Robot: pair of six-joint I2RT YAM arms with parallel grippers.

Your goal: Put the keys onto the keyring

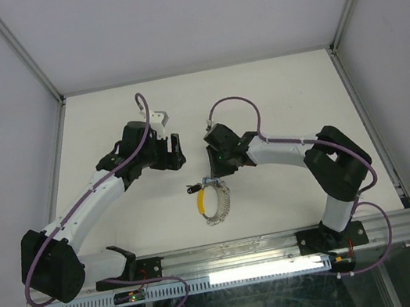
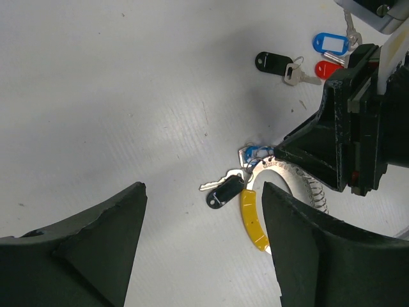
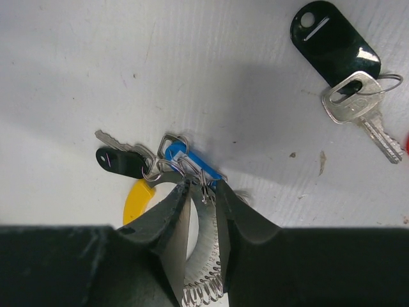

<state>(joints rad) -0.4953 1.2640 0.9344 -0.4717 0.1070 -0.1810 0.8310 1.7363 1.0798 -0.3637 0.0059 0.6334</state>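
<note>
Two-arm station, top and wrist views. The right hand (image 3: 203, 187) is closing on the keyring (image 2: 252, 220), its fingertips still apart over the silvery stretch next to the yellow arc. The ring lies on the white counter (image 1: 272, 86) near the middle, in front of the two arm bases. A black-tagged key (image 3: 121, 162) and a blue-tagged key (image 3: 192, 160) are bunched against the ring just beyond the fingertips. The left hand (image 2: 201, 188) hovers above the counter with its jaws spread wide, holding nothing. Three loose keys lie well apart from the ring: a loose black tag (image 2: 271, 61), a loose blue tag (image 2: 329, 43) and a red tag (image 2: 329, 67).
</note>
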